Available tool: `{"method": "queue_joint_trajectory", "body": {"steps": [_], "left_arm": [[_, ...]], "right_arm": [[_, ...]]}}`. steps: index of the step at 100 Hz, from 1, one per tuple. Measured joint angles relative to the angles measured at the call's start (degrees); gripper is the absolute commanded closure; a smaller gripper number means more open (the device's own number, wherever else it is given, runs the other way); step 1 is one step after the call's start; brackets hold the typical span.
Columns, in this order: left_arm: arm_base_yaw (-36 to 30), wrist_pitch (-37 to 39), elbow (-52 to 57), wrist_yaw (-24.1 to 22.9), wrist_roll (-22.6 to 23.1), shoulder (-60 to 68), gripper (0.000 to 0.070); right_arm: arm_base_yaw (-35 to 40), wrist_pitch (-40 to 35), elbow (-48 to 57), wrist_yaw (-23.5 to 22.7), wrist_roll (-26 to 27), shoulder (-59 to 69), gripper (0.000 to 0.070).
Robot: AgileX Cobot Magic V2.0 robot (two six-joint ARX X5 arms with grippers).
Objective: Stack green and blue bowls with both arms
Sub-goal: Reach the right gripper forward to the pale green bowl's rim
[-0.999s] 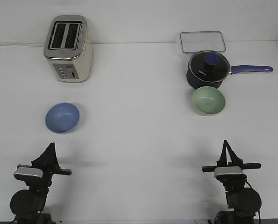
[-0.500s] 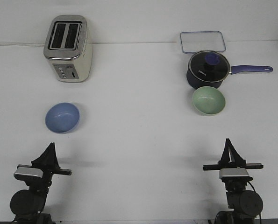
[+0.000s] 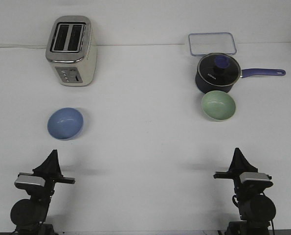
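Note:
The periwinkle blue bowl (image 3: 65,123) sits upright on the white table at the left, empty. The pale sage green bowl (image 3: 218,105) sits upright at the right, just in front of the navy saucepan and close to it. My left gripper (image 3: 53,152) rests low near the front edge, below the blue bowl and apart from it, with its fingers meeting at the tip and nothing held. My right gripper (image 3: 236,151) rests low near the front edge, well in front of the green bowl, with its fingers together and empty.
A cream toaster (image 3: 71,50) stands at the back left. A dark navy saucepan with lid and blue handle (image 3: 218,72) stands behind the green bowl. A clear rectangular container lid (image 3: 212,43) lies at the back right.
My right arm's wrist has turned and shifted slightly to the right and lower. The left arm and both bowls have not moved.

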Motion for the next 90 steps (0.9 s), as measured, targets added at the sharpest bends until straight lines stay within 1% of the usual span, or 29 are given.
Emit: {"method": "queue_joint_trajectory", "body": {"steps": [15, 17, 19, 21, 23, 25, 30, 32, 34, 36, 53, 62, 78, 90], "left_arm": [[0.0, 0.0, 0.0, 0.0, 0.0, 0.0, 0.0685], [0.0, 0.0, 0.0, 0.0, 0.0, 0.0, 0.0685], [0.0, 0.0, 0.0, 0.0, 0.0, 0.0, 0.0685], [0.0, 0.0, 0.0, 0.0, 0.0, 0.0, 0.0685], [0.0, 0.0, 0.0, 0.0, 0.0, 0.0, 0.0685], [0.0, 0.0, 0.0, 0.0, 0.0, 0.0, 0.0685], [0.0, 0.0, 0.0, 0.0, 0.0, 0.0, 0.0685], [0.0, 0.0, 0.0, 0.0, 0.0, 0.0, 0.0685], [0.0, 0.0, 0.0, 0.0, 0.0, 0.0, 0.0685], [0.0, 0.0, 0.0, 0.0, 0.0, 0.0, 0.0685], [0.0, 0.0, 0.0, 0.0, 0.0, 0.0, 0.0685], [0.0, 0.0, 0.0, 0.0, 0.0, 0.0, 0.0685], [0.0, 0.0, 0.0, 0.0, 0.0, 0.0, 0.0685], [0.0, 0.0, 0.0, 0.0, 0.0, 0.0, 0.0685]], "right_arm": [[0.0, -9.5, 11.1, 0.5, 4.8, 7.9, 0.0700], [0.0, -10.7, 12.8, 0.5, 5.2, 9.4, 0.0697], [0.0, -11.8, 14.4, 0.4, 5.5, 11.1, 0.0681], [0.0, -12.9, 16.0, 0.2, 5.7, 12.8, 0.0640], [0.0, -13.9, 17.5, 0.0, 5.9, 14.6, 0.0577], [0.0, -14.9, 19.1, -0.1, 5.9, 16.4, 0.0492], [0.0, -17.3, 22.9, -0.4, 5.9, 20.9, 0.0250], [0.0, -18.2, 24.4, -0.4, 5.9, 22.7, 0.0172], [0.0, -19.1, 25.9, -0.6, 5.9, 24.5, 0.0120], [0.0, -19.9, 27.4, -0.6, 5.9, 26.4, 0.0098], [0.0, -24.7, 38.6, -0.6, 5.3, 41.5, 0.0099], [-0.6, -26.2, 43.9, -1.1, 4.8, 49.7, 0.0127], [-3.5, -28.1, 53.4, -3.0, 3.4, 63.5, 0.0140], [-5.8, -29.9, 60.3, -3.2, 1.8, 74.1, 0.0140]]}}
